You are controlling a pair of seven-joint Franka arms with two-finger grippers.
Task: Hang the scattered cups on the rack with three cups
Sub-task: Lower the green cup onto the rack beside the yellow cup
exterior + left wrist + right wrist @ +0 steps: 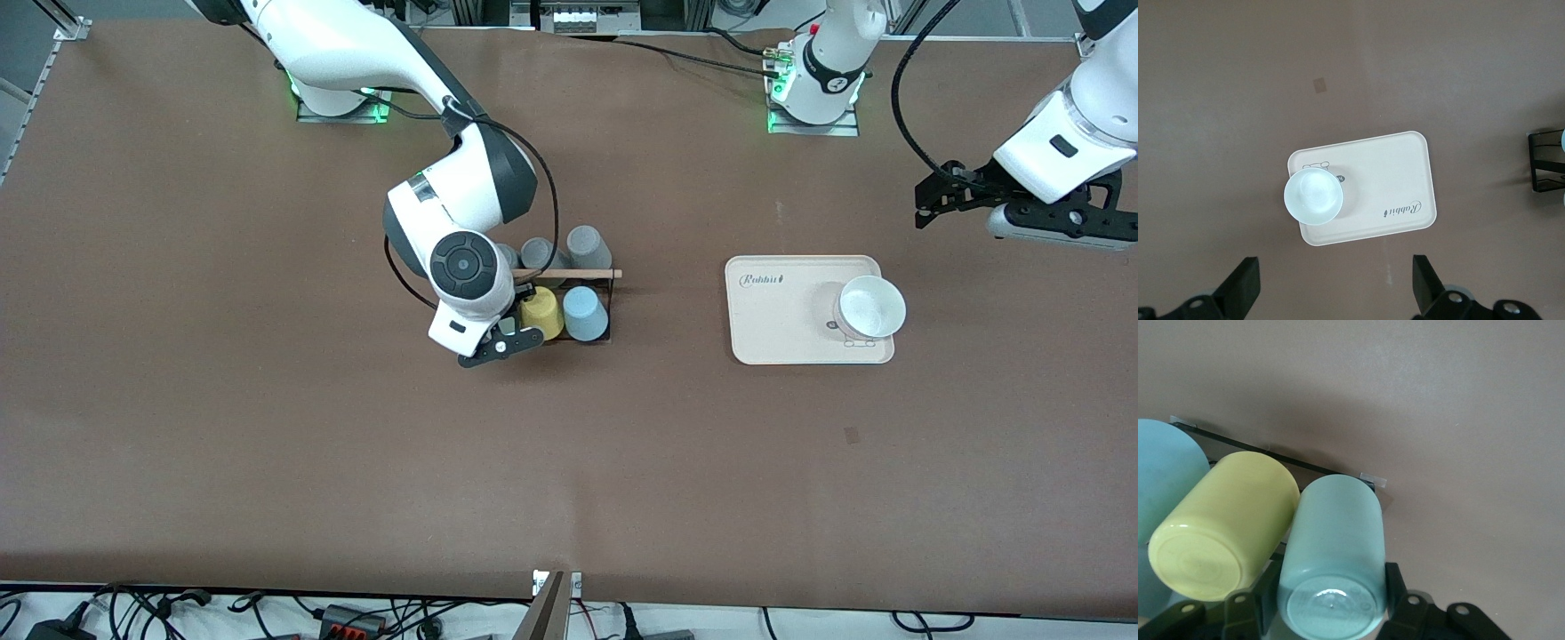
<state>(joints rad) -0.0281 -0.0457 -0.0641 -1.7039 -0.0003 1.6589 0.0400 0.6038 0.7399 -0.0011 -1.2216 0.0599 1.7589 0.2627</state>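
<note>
My right gripper (1331, 587) is shut on a mint green cup (1333, 547), its base facing the wrist camera. It holds the cup at the rack's (578, 274) end toward the right arm, right beside the yellow cup (542, 312). In the front view the arm hides the held cup. A light blue cup (585, 313) sits on the rack next to the yellow one. A pale bowl (871, 307) stands upright on the cream tray (773, 329). My left gripper (926, 206) hangs open above the table beside the tray, nothing between its fingers (1245, 290).
Grey cups (587, 245) sit on the rack's side nearer the arm bases. The rack's black wire base (1238, 443) shows under the cups. The tray (1398, 167) lies toward the left arm's end of the brown table.
</note>
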